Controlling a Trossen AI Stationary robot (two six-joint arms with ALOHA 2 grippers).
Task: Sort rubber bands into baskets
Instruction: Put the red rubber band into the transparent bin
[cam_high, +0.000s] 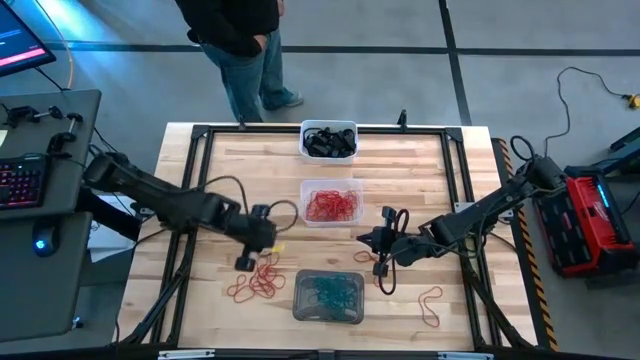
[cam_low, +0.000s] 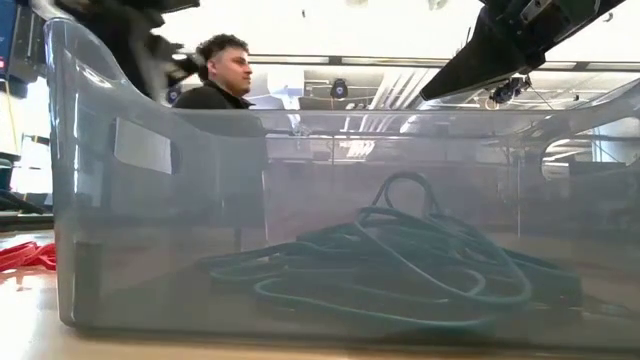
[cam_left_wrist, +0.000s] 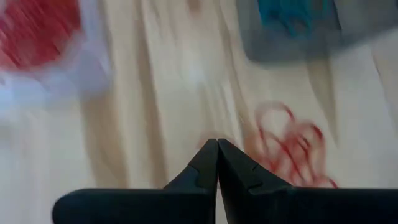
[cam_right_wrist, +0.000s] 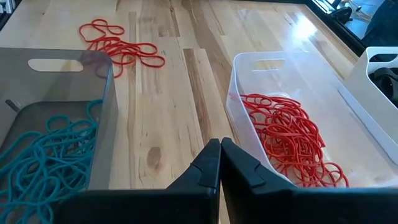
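High view: three baskets run down the table's middle. White basket at the far edge holds black bands; clear basket in the centre holds red bands; grey basket nearest the front holds teal bands. Left gripper is well above the wood, just beside a loose red pile left of the grey basket. Right gripper hangs between clear and grey baskets. Two more loose red bands lie right of the grey basket. A person stands beyond the table.

Low view: grey basket wall fills the pic, teal bands tangled inside; bit of red at the left edge.

Left wrist view: blurred. Fingers pressed tip to tip, nothing seen between them; loose red bands just beside.

Right wrist view: fingers also closed, empty. Clear basket w/ red bands, grey basket w/ teal, loose reds farther off on the wood.

Progress, my read: mostly done. Black and teal look sorted; left to do are the red pile and the two single red loops, all for the clear basket.

Writing/labels: none legible.
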